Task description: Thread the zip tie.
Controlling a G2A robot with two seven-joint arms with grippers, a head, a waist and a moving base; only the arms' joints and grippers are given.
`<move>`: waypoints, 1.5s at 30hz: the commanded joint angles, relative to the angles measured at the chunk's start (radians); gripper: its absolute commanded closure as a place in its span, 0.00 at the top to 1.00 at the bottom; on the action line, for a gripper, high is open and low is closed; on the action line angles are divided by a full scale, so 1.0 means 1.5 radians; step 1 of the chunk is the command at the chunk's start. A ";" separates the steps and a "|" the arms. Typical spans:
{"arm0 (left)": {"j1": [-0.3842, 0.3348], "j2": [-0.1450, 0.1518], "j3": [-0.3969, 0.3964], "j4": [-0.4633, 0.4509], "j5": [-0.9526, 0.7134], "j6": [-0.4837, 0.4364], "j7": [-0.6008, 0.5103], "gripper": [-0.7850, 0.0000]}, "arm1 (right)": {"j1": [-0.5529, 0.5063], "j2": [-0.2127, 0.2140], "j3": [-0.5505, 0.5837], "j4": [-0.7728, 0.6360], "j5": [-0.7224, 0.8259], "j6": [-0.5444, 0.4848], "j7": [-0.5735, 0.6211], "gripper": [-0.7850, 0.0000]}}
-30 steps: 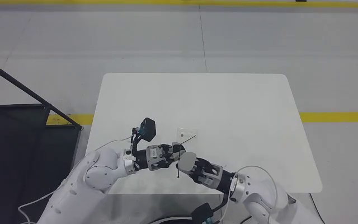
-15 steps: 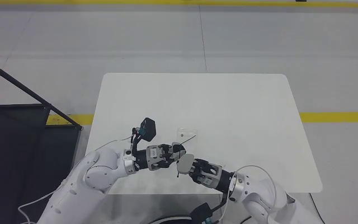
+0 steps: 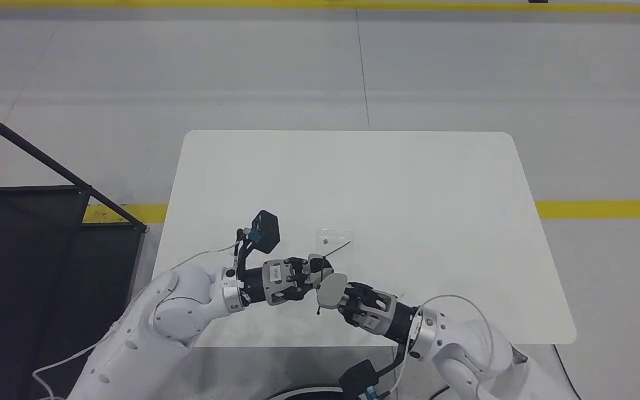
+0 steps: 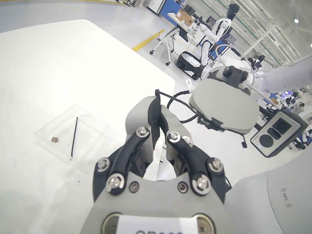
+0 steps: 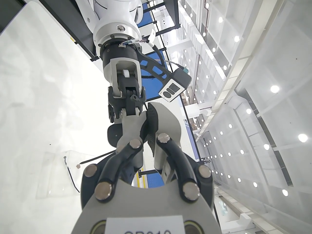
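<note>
The two arms meet high over the near edge of the surface [image 3: 400,190], wrists turned in so their tips face each other, which suits a threading job where both ends of one strap must come nose to nose. The left jaws are closed tight on the zip tie [image 4: 157,91], its small square head poking just past the tips. Held that way, the slot is left bare for the tail to enter. From the head the thin black strap bends away toward the right jaws, which sit just beside. From the right wrist these look closed to a narrow slit, with the strap running in between the pads [image 5: 151,120]. I judge they hold the tail end, though the exact contact is hidden. The tail does not look to be through the head yet, so the work seems to be at the lining-up step.

Farther out lies a clear sheet [image 4: 92,132], flat and glossy, with a spare tie [image 4: 73,136] lying straight on it and a small brown fleck [image 4: 54,139] beside that, both well apart from the arms.

The zip tie is slim matte-black plastic and looks springy. The pads are ribbed black rubber set in smooth grey shells, well suited to pinching something this thin. The surface is plain white with rounded corners
</note>
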 commanded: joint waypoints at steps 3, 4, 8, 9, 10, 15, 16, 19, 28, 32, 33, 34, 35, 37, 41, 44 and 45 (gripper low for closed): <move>0.004 -0.001 -0.001 -0.003 0.019 -0.004 0.012 0.00 | -0.002 -0.002 0.003 0.000 0.000 0.000 0.001 0.00; 0.004 -0.001 -0.001 -0.003 0.023 -0.004 0.014 0.00 | -0.003 -0.003 0.004 0.000 0.000 0.000 0.001 0.00; 0.008 -0.002 -0.005 -0.006 0.049 -0.005 0.032 0.00 | -0.005 -0.005 0.008 0.000 -0.001 0.000 0.000 0.00; 0.009 -0.003 -0.005 -0.008 0.056 -0.006 0.039 0.00 | -0.006 -0.005 0.008 0.000 -0.001 0.000 0.000 0.00; 0.010 -0.003 -0.006 -0.009 0.063 -0.007 0.045 0.00 | -0.007 -0.006 0.009 0.000 -0.001 -0.001 0.000 0.00; 0.020 -0.005 -0.014 -0.019 0.120 -0.008 0.087 0.00 | -0.010 -0.008 0.013 -0.001 -0.002 -0.004 -0.004 0.00; 0.023 -0.005 -0.015 -0.022 0.133 -0.008 0.097 0.00 | -0.010 -0.008 0.014 -0.001 -0.002 -0.005 -0.004 0.00; 0.031 -0.006 -0.020 -0.030 0.184 0.000 0.129 0.00 | -0.012 -0.009 0.017 -0.001 -0.003 -0.006 -0.006 0.00; 0.058 -0.013 -0.016 -0.053 0.361 0.037 0.241 0.00 | -0.019 -0.013 0.023 -0.002 -0.006 -0.009 -0.009 0.00; 0.066 -0.015 -0.014 -0.056 0.414 0.042 0.281 0.00 | -0.021 -0.015 0.026 -0.003 -0.007 -0.012 -0.009 0.00; 0.068 -0.015 -0.013 -0.056 0.423 0.042 0.289 0.00 | -0.021 -0.015 0.026 -0.003 -0.007 -0.012 -0.009 0.00; 0.070 -0.015 -0.012 -0.056 0.430 0.040 0.297 0.00 | -0.022 -0.015 0.027 -0.003 -0.007 -0.012 -0.008 0.00; 0.071 -0.016 -0.012 -0.056 0.436 0.039 0.303 0.00 | -0.023 -0.016 0.027 -0.002 -0.007 -0.012 -0.007 0.00; 0.072 -0.016 -0.013 -0.055 0.447 0.038 0.317 0.00 | -0.024 -0.017 0.029 -0.002 -0.006 -0.012 -0.004 0.00; 0.075 -0.018 -0.014 -0.055 0.469 0.040 0.337 0.00 | -0.027 -0.019 0.032 -0.003 -0.006 -0.014 0.000 0.00; 0.077 -0.019 -0.015 -0.056 0.487 0.044 0.352 0.00 | -0.028 -0.020 0.035 -0.003 -0.004 -0.015 0.000 0.00; 0.078 -0.019 -0.014 -0.056 0.492 0.046 0.356 0.00 | -0.029 -0.020 0.036 -0.003 -0.004 -0.015 0.000 0.00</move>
